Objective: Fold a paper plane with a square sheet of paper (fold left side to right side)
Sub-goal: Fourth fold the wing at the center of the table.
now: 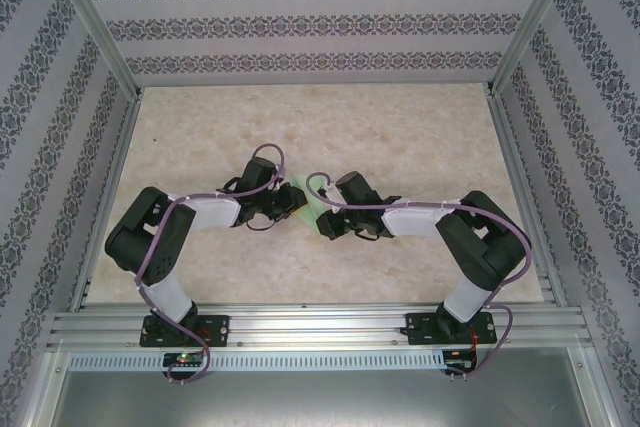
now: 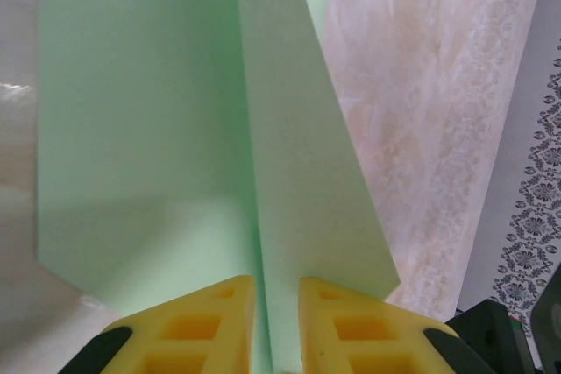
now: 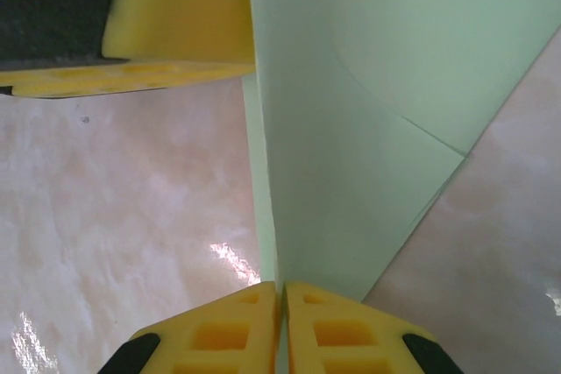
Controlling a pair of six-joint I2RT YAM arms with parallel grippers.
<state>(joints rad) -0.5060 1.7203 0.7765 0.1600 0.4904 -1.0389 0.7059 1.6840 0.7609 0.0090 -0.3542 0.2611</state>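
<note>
Top external view: the mint-green paper [image 1: 305,201] lies near the middle of the table [image 1: 420,137], between the tips of the two arms. Right wrist view: the right gripper [image 3: 282,326] is clenched on a raised edge of the paper, which extends away from its yellow fingers [image 3: 219,335]. Left wrist view: a folded flap runs into the narrow gap of the left gripper [image 2: 279,330]; whether that gripper presses the flap cannot be told.

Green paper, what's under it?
The pale marbled table lies beneath the green paper, showing around its edges. Whatever sits directly under the paper is covered.
</note>
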